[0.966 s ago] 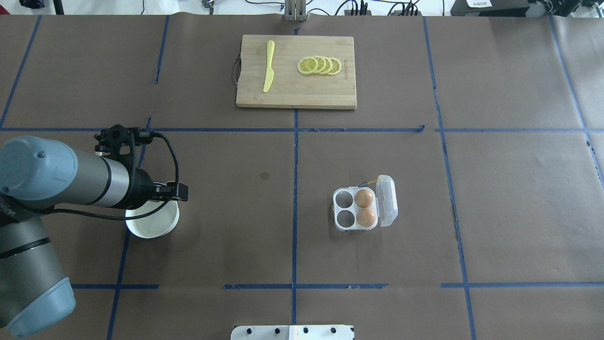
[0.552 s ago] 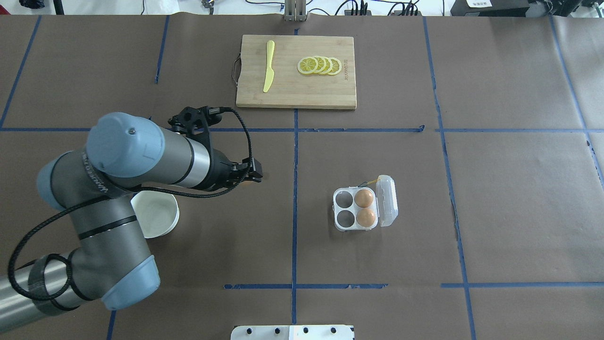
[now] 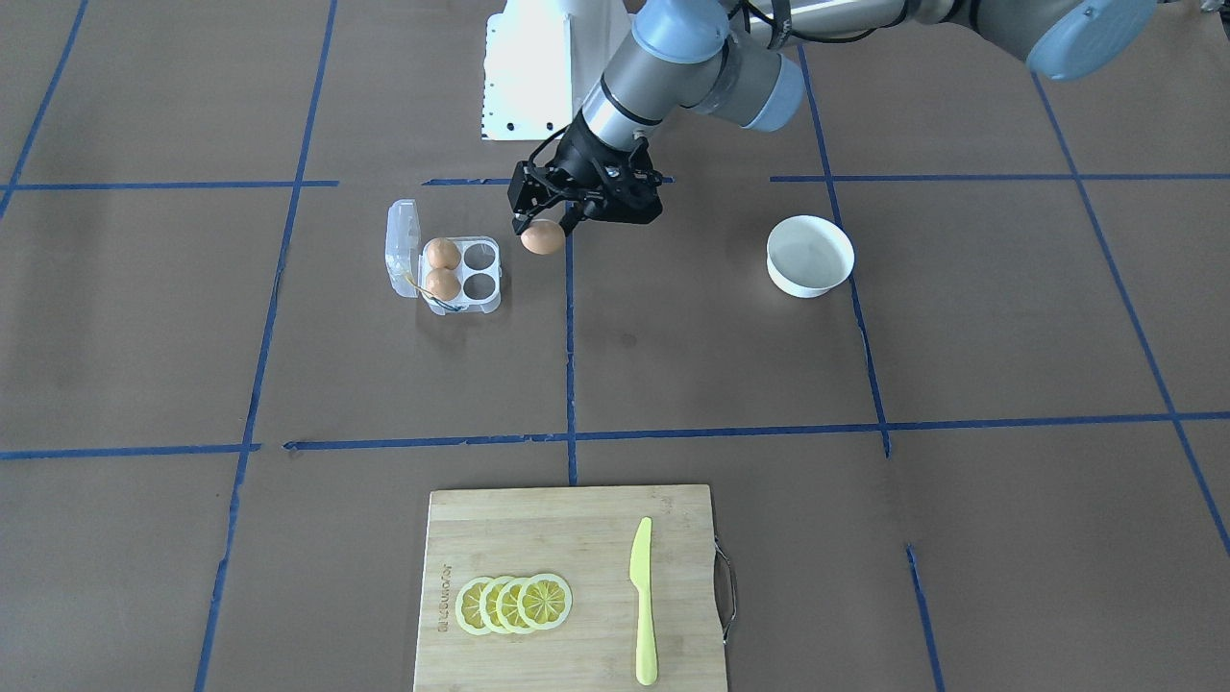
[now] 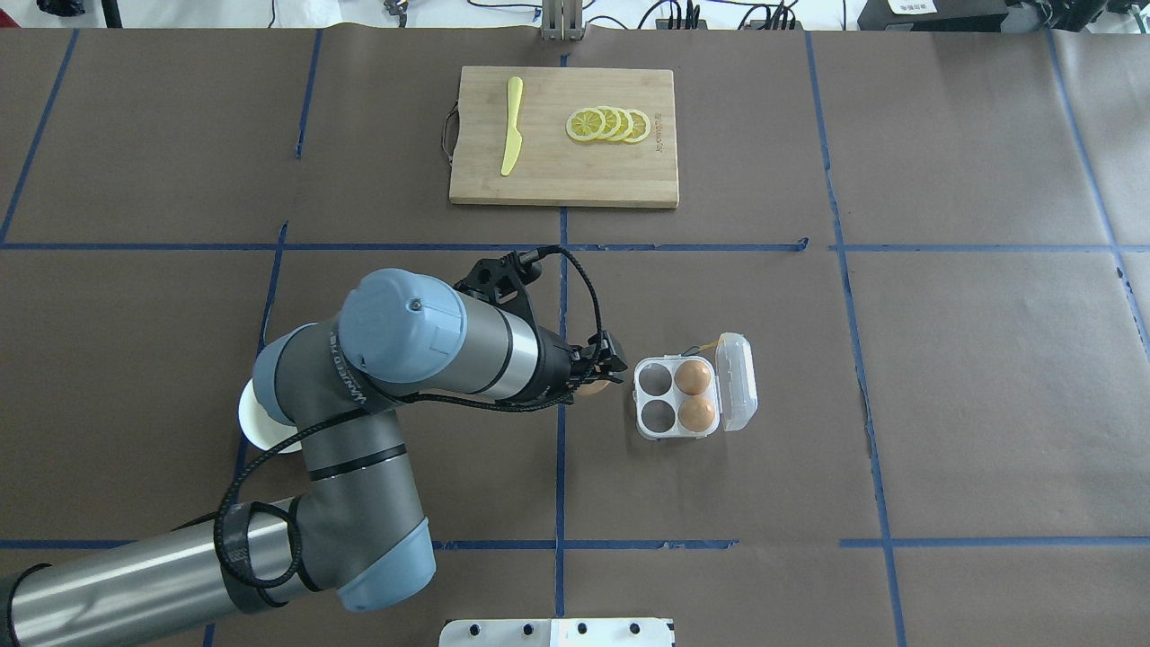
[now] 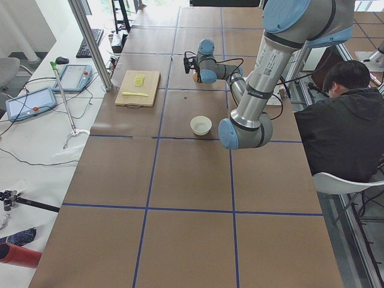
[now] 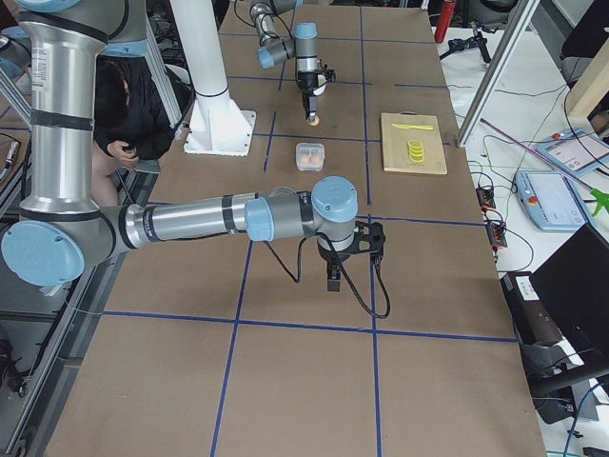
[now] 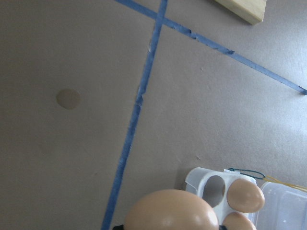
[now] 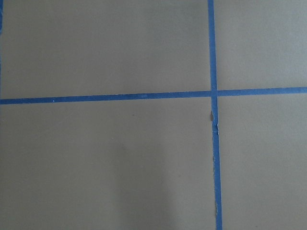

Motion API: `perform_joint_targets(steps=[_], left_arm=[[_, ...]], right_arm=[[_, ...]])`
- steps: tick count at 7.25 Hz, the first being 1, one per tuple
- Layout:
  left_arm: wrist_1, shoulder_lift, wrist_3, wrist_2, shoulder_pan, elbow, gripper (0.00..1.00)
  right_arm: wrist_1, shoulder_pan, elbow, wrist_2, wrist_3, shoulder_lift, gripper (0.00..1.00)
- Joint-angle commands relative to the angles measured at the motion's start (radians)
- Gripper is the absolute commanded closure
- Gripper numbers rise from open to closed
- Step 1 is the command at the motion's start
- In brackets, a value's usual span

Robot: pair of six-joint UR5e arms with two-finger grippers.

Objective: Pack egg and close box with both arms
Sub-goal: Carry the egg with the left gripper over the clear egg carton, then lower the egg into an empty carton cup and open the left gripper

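Note:
My left gripper (image 3: 543,231) is shut on a light-brown egg (image 3: 542,238) and holds it above the table, just beside the open box (image 3: 491,278). In the overhead view the gripper (image 4: 600,377) is left of the box (image 4: 640,396). The clear box holds two eggs (image 4: 693,377) in its right-hand cups. The two cups nearer the gripper are empty. Its lid (image 4: 738,380) lies open to the right. The held egg (image 7: 170,212) fills the bottom of the left wrist view. My right gripper (image 6: 333,279) shows only in the exterior right view, high over bare table; I cannot tell whether it is open.
A white bowl (image 3: 810,255) stands on the left arm's side, partly hidden under the arm in the overhead view. A wooden cutting board (image 4: 563,180) with lemon slices (image 4: 609,124) and a yellow knife (image 4: 511,126) lies at the far middle of the table.
My left arm has swung from over the white bowl rightward across the table, carrying the egg to just beside the box. The box and its eggs have not moved.

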Motion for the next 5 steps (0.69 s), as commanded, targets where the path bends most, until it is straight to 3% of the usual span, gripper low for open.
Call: perform_joint_targets(steps=[1, 5], left_arm=[[-0.052, -0.118, -0.051, 0.098, 0.068, 0.131, 1.0], [-0.116, -0.129, -0.047, 0.116, 0.074, 0.201, 1.0]], right_arm=[[0.0, 0.0, 0.003, 0.0, 0.001, 0.0, 0.0], [0.046, 0.0, -0.004, 0.0, 0.002, -0.005, 0.0]])
